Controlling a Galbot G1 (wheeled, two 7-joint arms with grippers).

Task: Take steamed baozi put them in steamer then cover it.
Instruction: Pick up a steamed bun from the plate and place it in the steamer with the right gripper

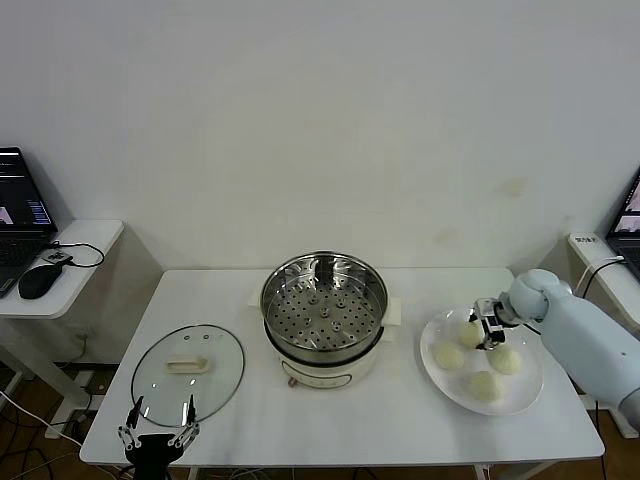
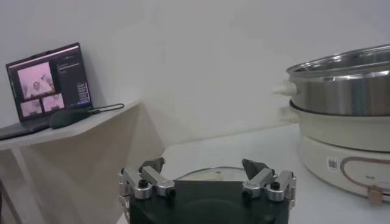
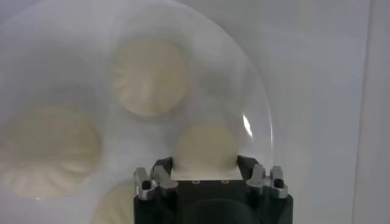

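Steel and shiny, the steamer [image 1: 324, 305] stands uncovered at the middle of the white desk [image 1: 400, 420], its perforated tray bare. To the steamer's right lies a white plate [image 1: 440, 378] carrying four steamed baozi [image 1: 484, 386]. The right tool [image 1: 481, 327] is down over the plate, its fingers [image 3: 247, 167] closing around the bun [image 3: 205, 146] on the plate's far side, not yet gripping it while it rests on the plate. To the steamer's left the cover [image 1: 187, 365] lies flat on the desk. The left tool [image 1: 158, 427] hangs just beside the cover's near edge, jaws wide apart and holding nothing.
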